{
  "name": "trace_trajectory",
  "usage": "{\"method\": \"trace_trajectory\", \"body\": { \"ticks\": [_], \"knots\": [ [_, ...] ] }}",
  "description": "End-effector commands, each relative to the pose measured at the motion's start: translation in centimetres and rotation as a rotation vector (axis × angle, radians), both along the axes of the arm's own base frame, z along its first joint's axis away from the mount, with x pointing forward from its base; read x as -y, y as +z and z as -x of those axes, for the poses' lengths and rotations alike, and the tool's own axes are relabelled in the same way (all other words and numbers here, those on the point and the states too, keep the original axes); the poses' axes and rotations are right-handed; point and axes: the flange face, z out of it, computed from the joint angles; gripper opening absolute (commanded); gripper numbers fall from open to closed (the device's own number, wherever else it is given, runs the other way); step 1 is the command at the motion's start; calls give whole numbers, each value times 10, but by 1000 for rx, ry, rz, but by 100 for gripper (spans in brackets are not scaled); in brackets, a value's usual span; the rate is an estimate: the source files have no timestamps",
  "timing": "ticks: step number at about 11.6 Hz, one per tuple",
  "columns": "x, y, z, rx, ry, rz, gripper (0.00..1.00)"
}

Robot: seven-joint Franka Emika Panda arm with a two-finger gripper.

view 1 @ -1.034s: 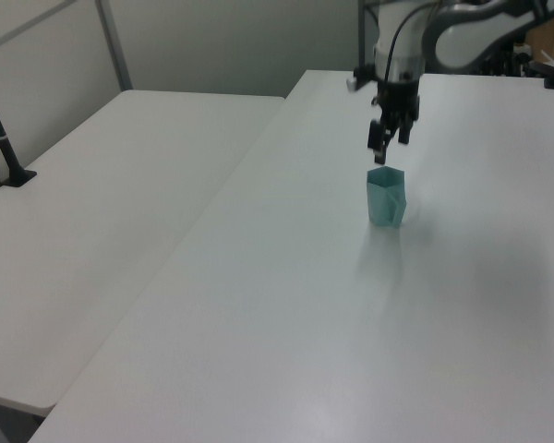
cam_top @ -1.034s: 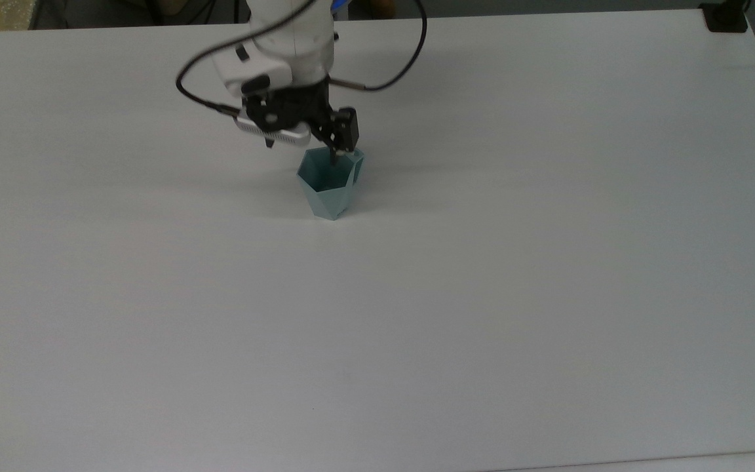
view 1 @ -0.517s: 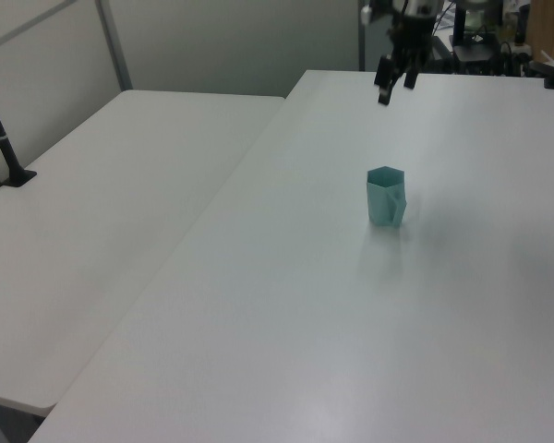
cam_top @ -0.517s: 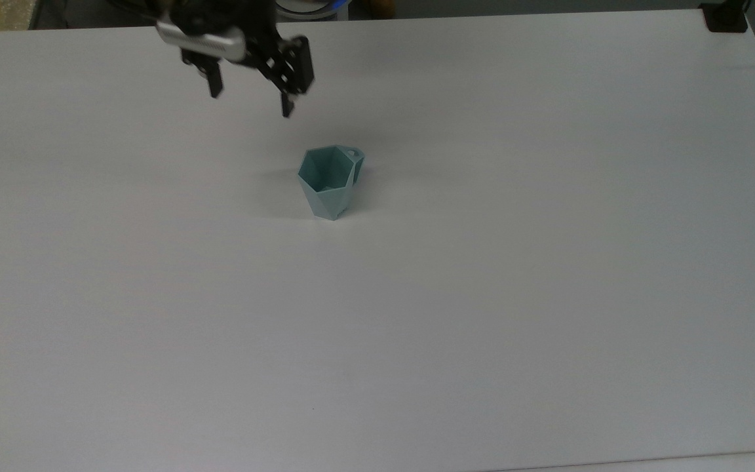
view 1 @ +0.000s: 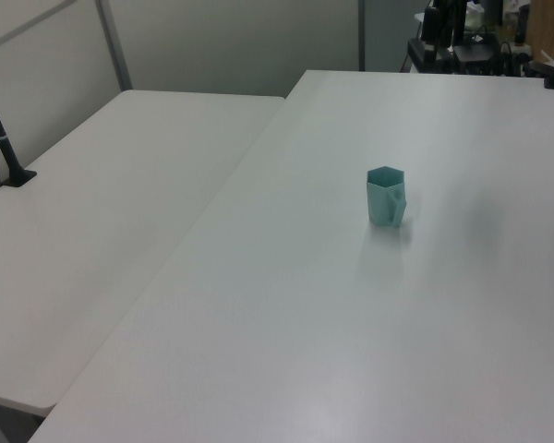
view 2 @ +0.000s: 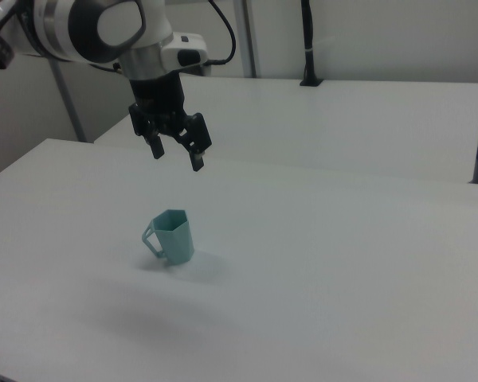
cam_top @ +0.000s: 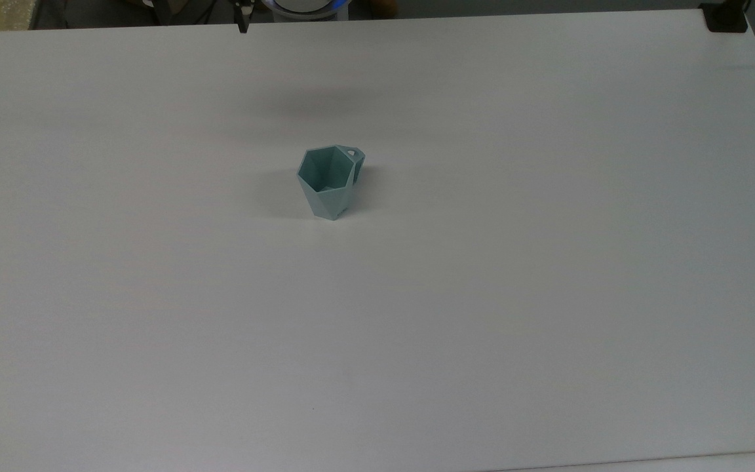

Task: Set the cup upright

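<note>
We see the cup point(cam_top: 329, 181) standing upright on the white bench point(cam_top: 548, 262), mouth up, with nothing visible inside it — the top view looks straight into its bare teal interior. Its small flat handle sits at the rim, toward the top view's right and the right view's left. In the right view the gripper point(view 2: 177, 151) hangs in the air above the cup, well clear of the rim, its two black fingers point(view 2: 197, 158) spread apart and holding nothing.

In the top view the arm is almost wholly cut off by the upper edge; we make out just a dark tip there, up and to the top view's left of the cup, and a soft shadow on the bench between it and the cup. In the left view a second white bench point(view 1: 92, 240) lies alongside at the left view's left.

Against a second ago, when the fingers were just above the cup's mouth, the gripper has risen away — the cup itself has stayed in the same spot.
</note>
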Motion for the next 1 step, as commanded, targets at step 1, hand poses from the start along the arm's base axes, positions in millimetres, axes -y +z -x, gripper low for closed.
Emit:
{"method": "trace_trajectory", "body": {
  "ticks": [1],
  "knots": [
    [-2, 8, -1, -17, 32, -21, 100]
  ]
}}
